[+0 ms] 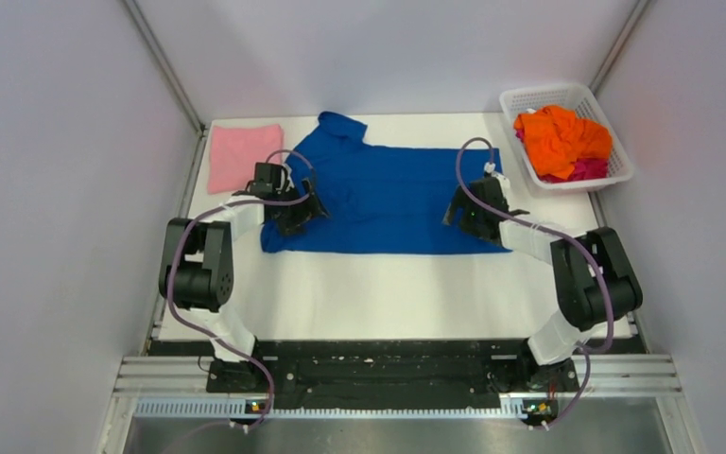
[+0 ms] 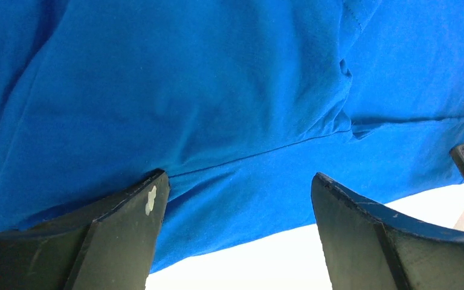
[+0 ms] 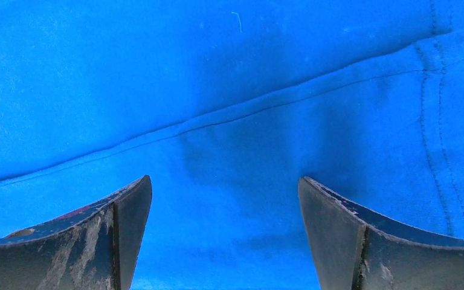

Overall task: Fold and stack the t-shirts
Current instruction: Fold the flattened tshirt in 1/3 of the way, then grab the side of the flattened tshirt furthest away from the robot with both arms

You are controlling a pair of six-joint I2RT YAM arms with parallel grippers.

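A royal-blue t-shirt (image 1: 388, 194) lies spread flat on the white table, one sleeve pointing to the back left; no print shows. My left gripper (image 1: 304, 210) is open over its left end, just above the cloth (image 2: 217, 109) near the front edge. My right gripper (image 1: 460, 210) is open over its right end, above the hem (image 3: 229, 90). Neither holds anything. A folded pink t-shirt (image 1: 242, 154) lies at the back left. Orange (image 1: 560, 135) and magenta (image 1: 590, 169) t-shirts lie crumpled in the basket.
The white mesh basket (image 1: 529, 97) stands at the back right corner. Grey walls close in both sides and the back. Bare white table (image 1: 388, 293) stretches between the blue shirt and the arm bases.
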